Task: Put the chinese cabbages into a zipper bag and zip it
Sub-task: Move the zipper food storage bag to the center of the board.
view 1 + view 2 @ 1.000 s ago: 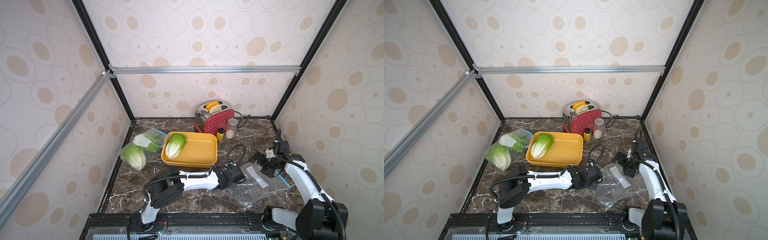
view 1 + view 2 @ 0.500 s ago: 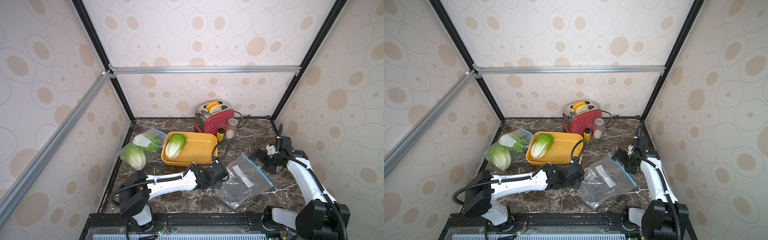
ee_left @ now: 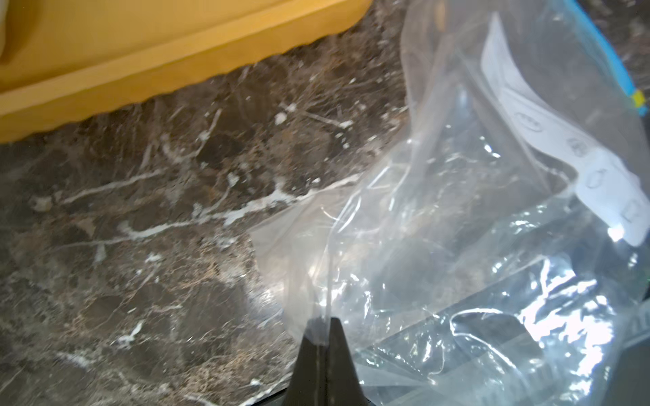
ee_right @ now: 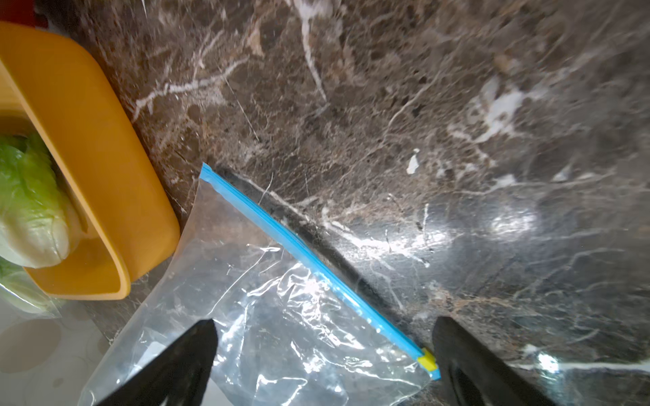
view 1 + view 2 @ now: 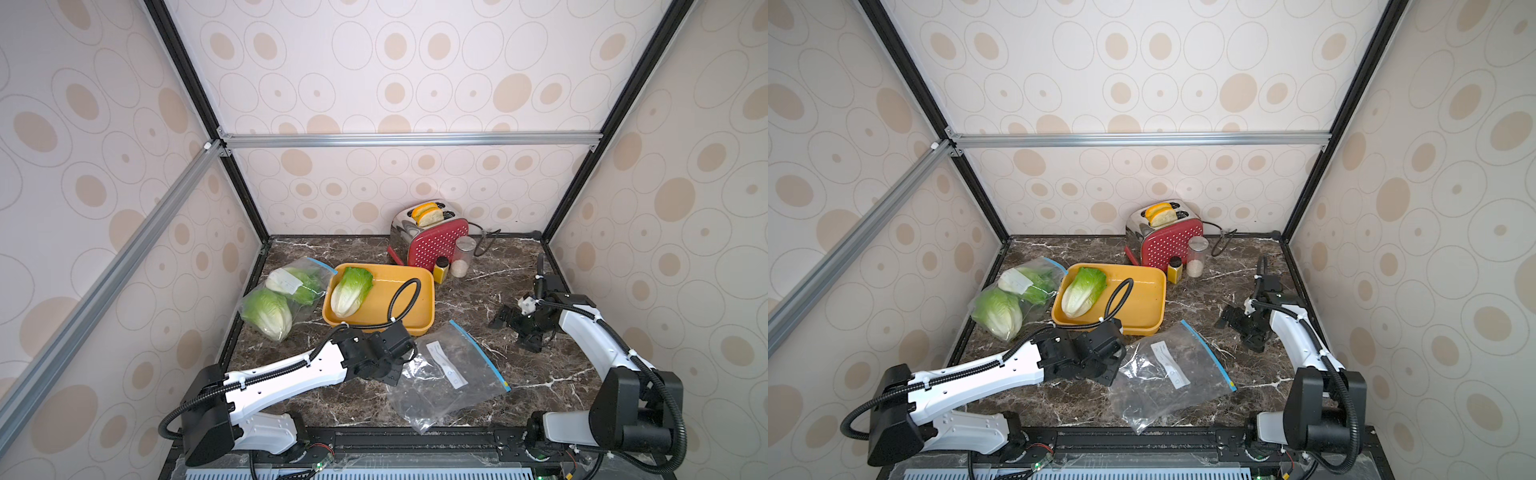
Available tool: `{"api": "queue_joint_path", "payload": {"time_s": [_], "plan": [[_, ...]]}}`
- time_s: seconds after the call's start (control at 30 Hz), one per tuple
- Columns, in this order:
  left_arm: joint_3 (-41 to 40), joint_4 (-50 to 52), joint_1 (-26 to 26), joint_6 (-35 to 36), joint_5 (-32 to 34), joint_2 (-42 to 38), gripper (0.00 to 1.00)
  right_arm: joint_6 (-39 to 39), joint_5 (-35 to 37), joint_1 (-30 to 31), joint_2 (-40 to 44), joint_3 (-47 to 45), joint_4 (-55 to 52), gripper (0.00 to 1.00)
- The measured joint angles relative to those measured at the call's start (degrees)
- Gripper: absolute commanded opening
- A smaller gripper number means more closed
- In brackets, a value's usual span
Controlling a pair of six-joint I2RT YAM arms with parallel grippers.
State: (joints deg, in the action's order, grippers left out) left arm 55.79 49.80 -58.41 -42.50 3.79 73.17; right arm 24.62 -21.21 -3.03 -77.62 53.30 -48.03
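— State of left gripper (image 3: 319, 325)?
— Clenched on a fold at the edge of the empty zipper bag (image 5: 449, 374). Clear film is pinched between the fingertips, and the rest is slumped on the marble table (image 5: 478, 286).
— And right gripper (image 5: 513, 333)?
— Jaws spread wide, holding nothing. It stands off the bag's blue zip side, not touching it.
— Cabbages?
— One chinese cabbage (image 5: 351, 291) lies in the yellow tray (image 5: 415, 330), just behind the left gripper, clear of its fingers. Two more heads (image 5: 268, 311) sit inside a second bag (image 5: 309, 266) by the left wall, well apart from both grippers.
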Motion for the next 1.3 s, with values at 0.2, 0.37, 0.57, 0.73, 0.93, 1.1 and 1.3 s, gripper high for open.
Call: {"api": "queue_joint_path", "payload": {"time_s": [0.2, 0.37, 0.57, 0.73, 0.93, 1.1, 1.3], "plan": [[-3.5, 3.5, 11.2, 2.2, 0.6, -2.6, 0.20, 0.6, -1.1, 6.8, 0.0, -1.4, 1.2, 1.00], [-3.5, 4.1, 16.8, 4.4, 2.4, -3.0, 0.40, 0.5, -3.9, 9.3, 0.2, -3.2, 2.3, 1.00], [-1.9, 5.0, 17.5, 2.9, 2.0, -6.4, 0.41, 0.7, -8.2, 13.2, 2.1, -6.6, 4.0, 0.94], [-2.4, -3.1, 11.3, -4.7, 0.0, -9.9, 0.41, 1.2, -10.9, 16.7, 2.5, -9.7, 6.3, 0.89], [-8.5, -14.8, 7.5, -12.5, -1.9, -6.2, 0.33, 1.8, -12.7, 18.5, 0.0, -11.5, 10.1, 0.86], [-16.3, -18.4, 7.2, -16.7, -0.3, -7.1, 0.32, 1.9, -13.1, 21.4, -3.8, -11.5, 13.1, 0.85], [-21.5, -22.4, 7.3, -19.5, -0.3, -7.2, 0.32, 2.3, -13.9, 23.3, -6.1, -11.6, 16.3, 0.83]]}}
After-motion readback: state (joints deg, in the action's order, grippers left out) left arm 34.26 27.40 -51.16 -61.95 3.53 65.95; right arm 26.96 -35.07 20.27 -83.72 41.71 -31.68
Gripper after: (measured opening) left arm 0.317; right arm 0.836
